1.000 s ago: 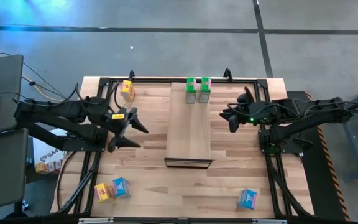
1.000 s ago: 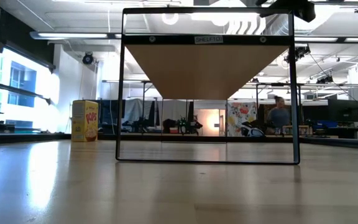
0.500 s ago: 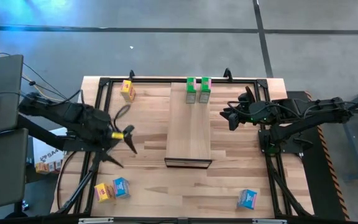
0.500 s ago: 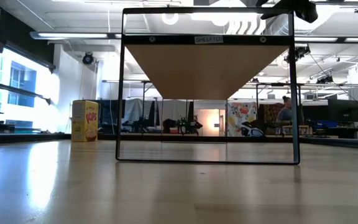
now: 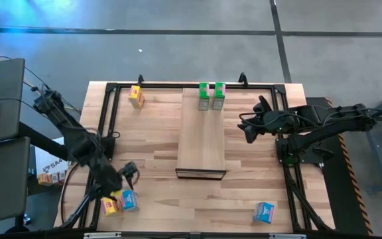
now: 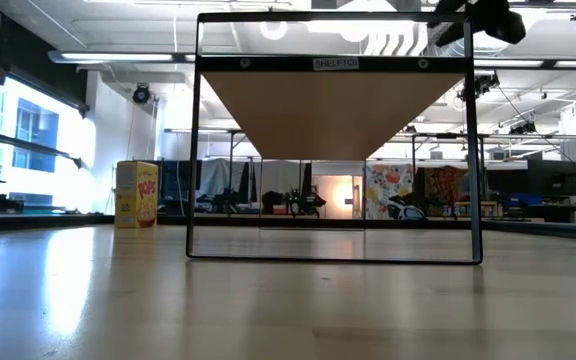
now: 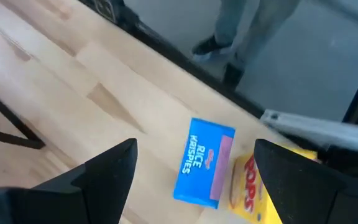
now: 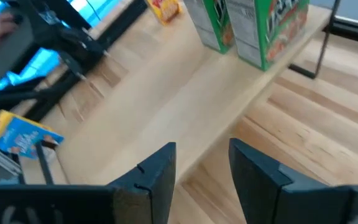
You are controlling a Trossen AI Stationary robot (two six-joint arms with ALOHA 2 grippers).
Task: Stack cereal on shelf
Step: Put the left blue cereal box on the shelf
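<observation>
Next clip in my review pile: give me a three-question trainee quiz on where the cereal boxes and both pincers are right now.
1. Multiple choice: how many cereal boxes stand on the shelf? A) none B) two C) four
2. True or false: the left pincer is closed on the blue box.
3. Fill in: the right pincer hangs beside the shelf's ____ side, empty.

Key: 1. B, the two green boxes at the far end. 2. False; it hangs open just above the blue box and the yellow box beside it at the table's near left corner. 3. Right.
</observation>
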